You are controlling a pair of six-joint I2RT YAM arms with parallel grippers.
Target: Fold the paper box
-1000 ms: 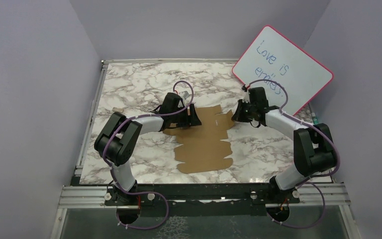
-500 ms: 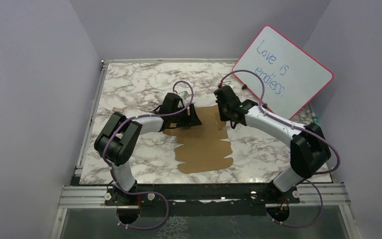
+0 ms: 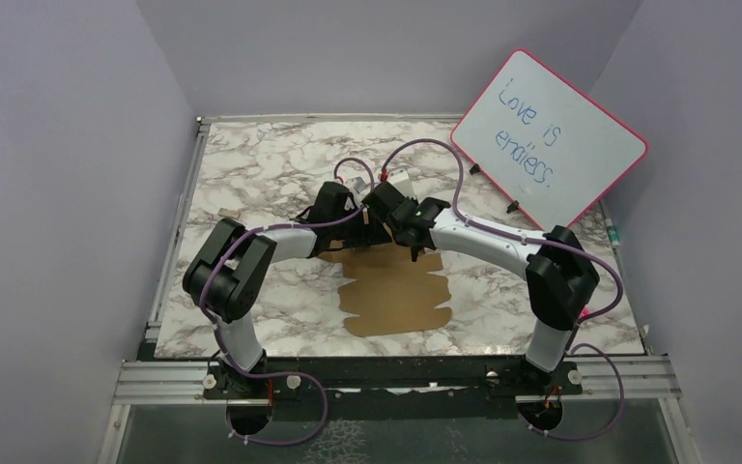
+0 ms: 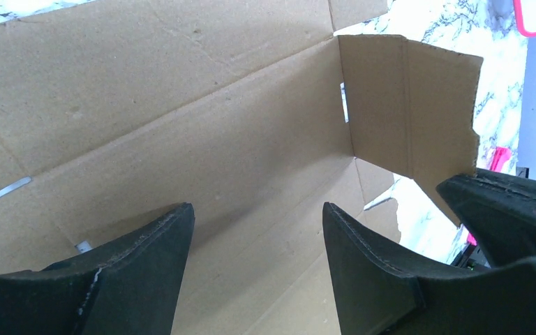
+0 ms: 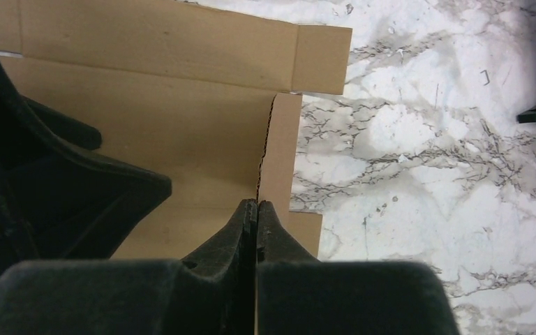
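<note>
The paper box [image 3: 396, 295] is a flat brown die-cut sheet on the marble table, with one side flap [image 4: 405, 105] raised upright. My right gripper [image 3: 388, 217] is shut on the edge of that flap [image 5: 279, 153], which shows edge-on in the right wrist view, with its fingertips [image 5: 257, 204] pinching the cardboard. My left gripper [image 3: 375, 230] is open, its fingers [image 4: 146, 265] low over the sheet's far panel [image 4: 181, 118] and holding nothing. The two grippers are close together over the sheet's far end. The left gripper shows as a dark shape [image 5: 63, 181] in the right wrist view.
A pink-framed whiteboard [image 3: 549, 135] with writing leans at the back right. A tiny tan scrap [image 3: 224, 215] lies at the left of the marble table [image 3: 271, 164]. Grey walls close in the sides and back.
My right arm has swung left from the sheet's right edge to its far middle, beside the left gripper, bringing the side flap up. The left arm has not moved.
</note>
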